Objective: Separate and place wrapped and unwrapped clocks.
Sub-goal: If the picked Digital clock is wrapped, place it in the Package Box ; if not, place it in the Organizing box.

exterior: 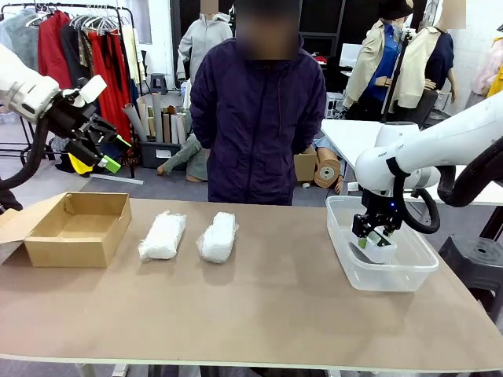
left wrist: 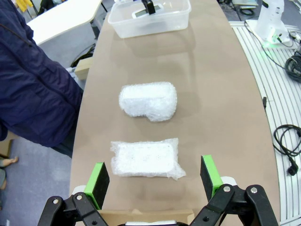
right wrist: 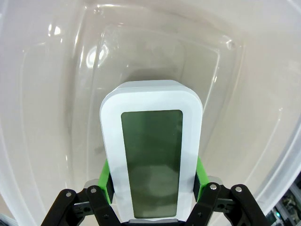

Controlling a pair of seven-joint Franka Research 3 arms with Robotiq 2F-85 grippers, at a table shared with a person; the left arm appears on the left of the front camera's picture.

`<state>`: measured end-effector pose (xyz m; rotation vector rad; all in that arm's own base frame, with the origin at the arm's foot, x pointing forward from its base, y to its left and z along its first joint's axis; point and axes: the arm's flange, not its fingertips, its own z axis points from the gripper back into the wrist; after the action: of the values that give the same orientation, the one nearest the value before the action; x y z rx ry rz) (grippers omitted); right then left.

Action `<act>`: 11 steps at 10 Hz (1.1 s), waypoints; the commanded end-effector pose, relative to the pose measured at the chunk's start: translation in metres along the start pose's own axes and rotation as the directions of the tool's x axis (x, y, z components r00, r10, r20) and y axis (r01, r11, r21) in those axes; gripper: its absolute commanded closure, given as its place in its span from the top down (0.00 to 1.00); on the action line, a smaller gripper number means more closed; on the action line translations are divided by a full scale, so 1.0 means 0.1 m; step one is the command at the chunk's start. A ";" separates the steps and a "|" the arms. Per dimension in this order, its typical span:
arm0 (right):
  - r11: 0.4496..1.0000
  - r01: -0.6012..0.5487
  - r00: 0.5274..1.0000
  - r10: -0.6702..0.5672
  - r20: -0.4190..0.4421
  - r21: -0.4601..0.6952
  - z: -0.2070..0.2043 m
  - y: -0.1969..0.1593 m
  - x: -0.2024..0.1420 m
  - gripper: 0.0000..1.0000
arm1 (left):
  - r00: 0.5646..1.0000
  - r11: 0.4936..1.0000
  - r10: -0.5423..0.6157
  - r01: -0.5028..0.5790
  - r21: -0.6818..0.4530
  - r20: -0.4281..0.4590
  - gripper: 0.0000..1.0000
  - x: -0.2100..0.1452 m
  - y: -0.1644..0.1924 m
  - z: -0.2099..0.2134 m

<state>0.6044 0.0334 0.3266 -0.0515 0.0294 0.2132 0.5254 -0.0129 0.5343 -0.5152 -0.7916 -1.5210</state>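
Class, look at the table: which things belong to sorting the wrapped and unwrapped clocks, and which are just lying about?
Job: bare digital clock, held by the right gripper inside the clear plastic tub; cardboard box, probably the other bin; wrapped bundle nearer that box; wrapped bundle nearer the tub.
Lying about: clothes rack; cardboard rolls; floor cables.

Two small oblong bundles in crinkly white see-through wrap lie side by side on the brown counter (exterior: 275, 314), close together but not touching. The flatter bundle (exterior: 163, 236) is nearer the brown cardboard box (exterior: 78, 236). The puffier bundle (exterior: 218, 236) is on its other side. The bare white clock (right wrist: 151, 160) has round corners and a dark grey-green screen that is blank. It is down inside the clear plastic tub (exterior: 416, 275), with the right gripper (exterior: 376, 238) pinching its two long sides.
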 end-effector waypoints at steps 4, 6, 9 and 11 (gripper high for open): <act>1.000 -0.006 1.000 0.006 0.007 -0.017 -0.06 -0.02 -0.04 0.41 | 1.000 1.000 -0.003 0.003 0.004 0.004 1.00 0.01 0.00 0.01; 1.000 -0.010 1.000 0.010 -0.003 -0.018 -0.06 -0.03 -0.05 0.77 | 1.000 1.000 -0.003 0.003 0.004 0.004 1.00 0.01 0.00 0.01; 0.999 -0.031 0.999 0.031 0.012 -0.019 0.00 -0.03 -0.09 1.00 | 1.000 1.000 -0.003 0.003 0.004 0.004 1.00 0.01 0.00 0.01; 0.998 -0.057 0.998 0.057 0.016 -0.010 0.06 -0.02 -0.13 1.00 | 1.000 1.000 -0.003 0.003 0.004 0.004 1.00 0.01 0.00 0.01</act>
<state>0.6039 0.0334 0.3290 -0.0562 0.0238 0.2335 0.5254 -0.0129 0.5343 -0.5152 -0.7916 -1.5210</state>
